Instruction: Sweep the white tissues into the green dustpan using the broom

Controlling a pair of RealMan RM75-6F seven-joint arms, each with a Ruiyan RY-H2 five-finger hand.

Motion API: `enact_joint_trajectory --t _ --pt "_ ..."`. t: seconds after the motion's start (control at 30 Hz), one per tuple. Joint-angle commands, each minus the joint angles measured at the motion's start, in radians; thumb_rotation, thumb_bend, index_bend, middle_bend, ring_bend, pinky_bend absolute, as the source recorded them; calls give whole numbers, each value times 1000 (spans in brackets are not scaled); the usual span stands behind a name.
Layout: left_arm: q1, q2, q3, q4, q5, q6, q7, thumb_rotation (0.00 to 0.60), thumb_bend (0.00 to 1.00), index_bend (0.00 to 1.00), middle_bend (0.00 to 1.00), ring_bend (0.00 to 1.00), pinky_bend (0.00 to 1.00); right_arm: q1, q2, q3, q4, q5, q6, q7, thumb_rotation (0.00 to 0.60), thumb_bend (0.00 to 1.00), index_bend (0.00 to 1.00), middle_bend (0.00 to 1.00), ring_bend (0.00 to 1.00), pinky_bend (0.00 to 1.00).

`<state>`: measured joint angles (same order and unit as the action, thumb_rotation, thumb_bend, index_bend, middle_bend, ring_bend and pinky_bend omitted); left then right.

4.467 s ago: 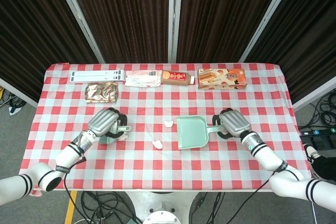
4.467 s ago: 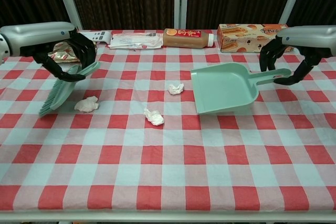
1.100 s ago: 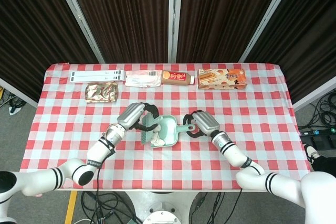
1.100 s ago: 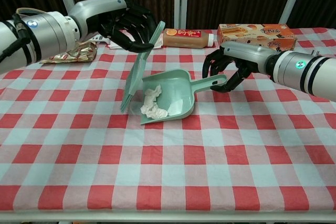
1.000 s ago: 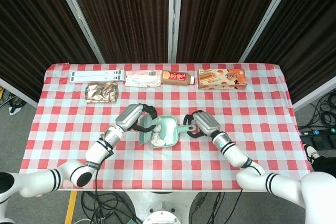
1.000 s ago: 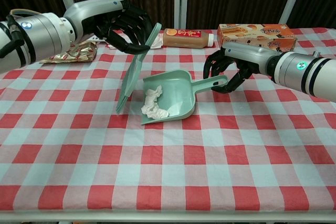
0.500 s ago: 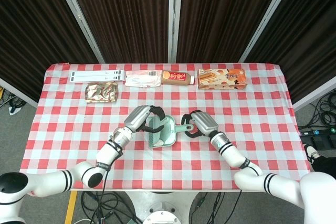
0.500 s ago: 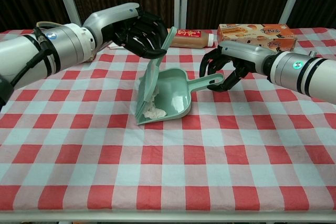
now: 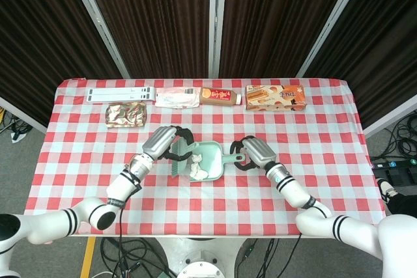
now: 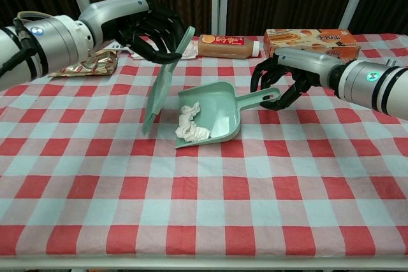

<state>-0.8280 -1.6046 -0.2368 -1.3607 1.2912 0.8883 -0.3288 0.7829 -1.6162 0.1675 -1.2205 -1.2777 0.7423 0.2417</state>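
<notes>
1. The worktop [image 10: 204, 208] wears a red and white checked cloth, bare along its near edge.
2. At the middle lies the green dustpan [image 10: 220, 109], mouth toward 9 o'clock, handle toward 2 o'clock. The white tissues [image 10: 191, 125] sit crumpled inside it, by the open lip.
3. At 3 o'clock of the pan, the right robot hand [image 10: 284, 84] has its fingers clamped around the dustpan handle.
4. At 9 o'clock of the pan, the broom [image 10: 162, 81] stands tilted, bristles down near the pan's mouth. Whether they touch the cloth, I cannot tell.
5. The left robot hand [image 10: 150, 33] is closed on the broom's top.
6. Along the far edge, from 10 to 2 o'clock: a foil packet [image 9: 126, 114], a white strip pack [image 9: 121, 94], a white pouch [image 9: 176, 97], a brown bottle [image 9: 220, 96] on its side, an orange box [image 9: 275, 96].
</notes>
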Motion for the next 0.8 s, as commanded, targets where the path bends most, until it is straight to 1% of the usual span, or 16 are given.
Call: enact_joint_trajectory --t 0.03,0.1,0.13,0.2,0.27,0.33,0.37,0.4,0.5,0.53,0.6,0.7,0.8 --pt "20 53 45 16 31 19 100 600 410 539 545 395 354 -8 9 -10 2 -10 6 3 600 404 690 592 297 188" --pt "29 75 64 26 31 22 168 600 409 539 545 395 354 -12 14 -16 5 -15 8 2 600 404 664 591 293 182" --pt "35 85 76 32 27 25 219 600 409 539 545 395 354 -14 19 -20 6 -19 8 0 600 404 634 587 286 176" --pt "44 99 93 39 14 30 305 600 409 534 542 395 351 -15 28 -27 5 -24 4 -4 600 400 547 555 259 162" --pt "53 115 108 35 -16 26 404 600 409 514 532 389 346 -17 43 -35 -1 -29 -1 -15 600 369 418 489 212 145" --pt "57 131 114 18 -62 9 478 600 406 461 505 371 339 -20 55 -40 -8 -27 0 -35 600 297 254 388 142 124" --pt "59 135 115 9 -82 3 501 600 400 412 474 349 331 -22 60 -42 -12 -24 0 -45 600 268 208 356 120 116" --pt "60 138 116 3 -101 -2 524 600 396 385 452 336 327 -22 66 -43 -17 -20 -2 -57 600 215 150 308 90 103" --pt "62 144 117 -12 -162 -14 593 600 367 280 351 271 313 -22 87 -45 -36 3 -12 -108 600 83 37 195 17 57" --pt "64 142 115 -17 -181 -10 612 600 361 265 338 263 311 -22 94 -45 -45 15 -14 -128 600 56 13 168 4 44" --pt "68 142 113 -25 -201 -2 632 600 346 236 313 251 307 -25 105 -43 -60 27 -6 -157 600 38 0 148 0 34" --pt "80 158 108 -49 -226 21 654 600 332 215 286 231 299 -41 138 -40 -92 35 31 -196 600 30 0 139 0 29" --pt "108 196 104 -81 -229 65 649 600 319 215 284 230 292 -73 201 -43 -133 44 79 -234 600 32 0 145 0 29"
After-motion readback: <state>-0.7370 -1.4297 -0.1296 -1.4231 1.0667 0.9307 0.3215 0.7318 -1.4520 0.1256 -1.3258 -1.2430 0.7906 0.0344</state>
